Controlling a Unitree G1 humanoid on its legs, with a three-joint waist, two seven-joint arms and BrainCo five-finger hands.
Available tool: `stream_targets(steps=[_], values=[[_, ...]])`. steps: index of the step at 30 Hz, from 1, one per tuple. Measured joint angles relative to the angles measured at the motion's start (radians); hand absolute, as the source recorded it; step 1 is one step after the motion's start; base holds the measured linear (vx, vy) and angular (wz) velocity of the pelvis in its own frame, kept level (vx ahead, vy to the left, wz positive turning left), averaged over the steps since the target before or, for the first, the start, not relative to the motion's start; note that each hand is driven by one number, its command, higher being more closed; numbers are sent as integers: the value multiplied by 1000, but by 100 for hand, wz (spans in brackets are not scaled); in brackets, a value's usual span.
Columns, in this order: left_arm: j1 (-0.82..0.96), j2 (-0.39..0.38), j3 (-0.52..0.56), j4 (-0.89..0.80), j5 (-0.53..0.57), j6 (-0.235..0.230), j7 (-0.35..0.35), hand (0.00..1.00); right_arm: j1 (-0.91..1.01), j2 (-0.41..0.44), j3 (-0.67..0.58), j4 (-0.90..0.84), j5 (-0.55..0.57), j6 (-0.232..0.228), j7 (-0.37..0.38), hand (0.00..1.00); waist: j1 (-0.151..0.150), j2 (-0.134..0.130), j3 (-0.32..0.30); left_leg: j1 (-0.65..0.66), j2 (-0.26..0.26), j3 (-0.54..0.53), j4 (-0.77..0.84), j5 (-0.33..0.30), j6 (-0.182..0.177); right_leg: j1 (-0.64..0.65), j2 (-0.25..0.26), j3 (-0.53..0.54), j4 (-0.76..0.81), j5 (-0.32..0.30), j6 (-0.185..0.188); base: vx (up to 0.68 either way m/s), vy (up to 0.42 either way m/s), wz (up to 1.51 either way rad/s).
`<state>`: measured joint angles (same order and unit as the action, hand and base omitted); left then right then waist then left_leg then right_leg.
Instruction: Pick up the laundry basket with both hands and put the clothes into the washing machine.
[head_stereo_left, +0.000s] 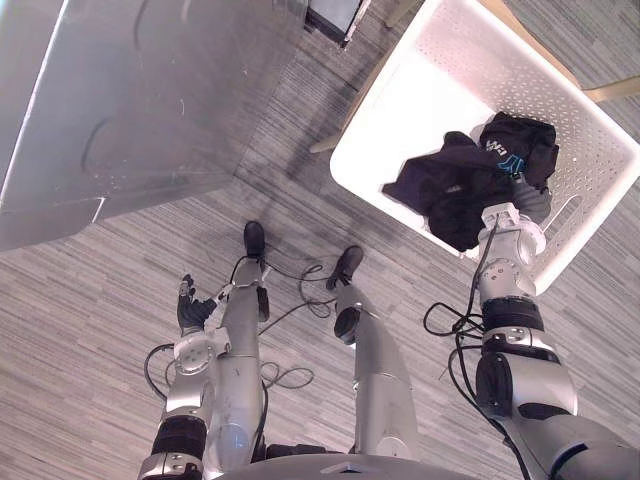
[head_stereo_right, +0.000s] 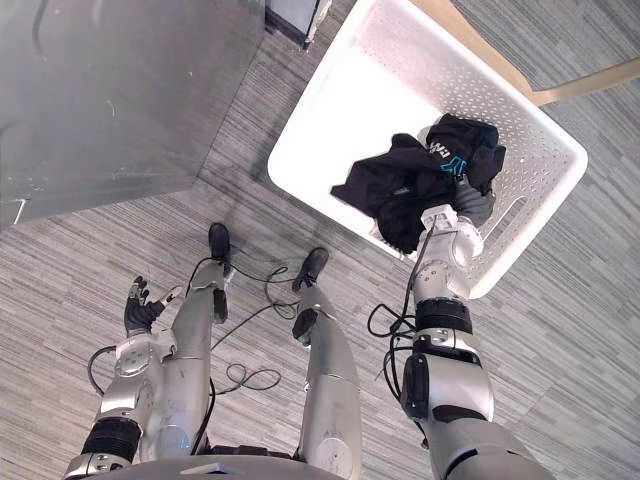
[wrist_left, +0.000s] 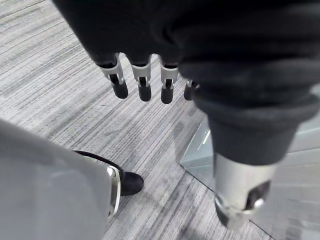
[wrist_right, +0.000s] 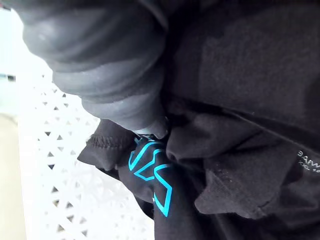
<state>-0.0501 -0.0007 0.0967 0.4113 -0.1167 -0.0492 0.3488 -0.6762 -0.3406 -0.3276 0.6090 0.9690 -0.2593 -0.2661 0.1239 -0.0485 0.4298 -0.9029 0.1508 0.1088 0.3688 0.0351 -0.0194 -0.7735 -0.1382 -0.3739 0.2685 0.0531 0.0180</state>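
Two hands to call, and the nearest is the left hand (head_stereo_left: 190, 305), hanging low at the robot's side over the grey striped floor (head_stereo_left: 100, 350). Its own wrist view has the fingers (wrist_left: 145, 85) in a loose, straight row with the thumb set apart, so it's relaxed and carrying nothing. One big grey metal box (head_stereo_left: 150, 90) stands beyond that hand, well apart from it, with a flat face turned this way.

Over to the right hand (head_stereo_left: 533, 203), which reaches further out. It's over the near rim and down inside the one white laundry basket (head_stereo_left: 450, 80), just beside the handle slot in that wall. One heap of dark clothes (head_stereo_left: 450, 185) lies in the basket, bunched toward the near side, and the hand is pressed into the end of the heap closest to it. How many garments make up the heap, I can't tell.

In the right wrist view the ribbed cover (wrist_right: 100, 60) sits against black cloth with a blue print (wrist_right: 152, 172). Folds crowd round it, and the perforated white wall is just beside. The fingers are buried in the cloth, so whether they grip it cannot be told.

Beyond the hand the basket's white floor runs on, and at least two pale wooden bars (head_stereo_left: 610, 90) stick out past its rim
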Motion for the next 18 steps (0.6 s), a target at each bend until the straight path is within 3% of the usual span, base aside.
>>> stream_targets(steps=[4,11,18], values=[[-8,-11,0,6,0,5,18,0,2,79,12,-124,133,-44,2,100,2,14,8,1,0,-1,1,0,0,3,1,-1,0,0,0,50,-25,1],[-24,-23,1,32,0,8,37,0,30,236,148,-330,186,-93,2,100,5,23,12,16,3,-2,8,-4,-2,17,2,-1,6,-4,0,35,-23,0],[-36,-43,-1,57,3,28,62,0,90,390,249,-489,253,-187,1,100,-1,29,16,78,-2,-9,18,-26,-6,78,-10,-11,37,-40,4,54,-22,9]])
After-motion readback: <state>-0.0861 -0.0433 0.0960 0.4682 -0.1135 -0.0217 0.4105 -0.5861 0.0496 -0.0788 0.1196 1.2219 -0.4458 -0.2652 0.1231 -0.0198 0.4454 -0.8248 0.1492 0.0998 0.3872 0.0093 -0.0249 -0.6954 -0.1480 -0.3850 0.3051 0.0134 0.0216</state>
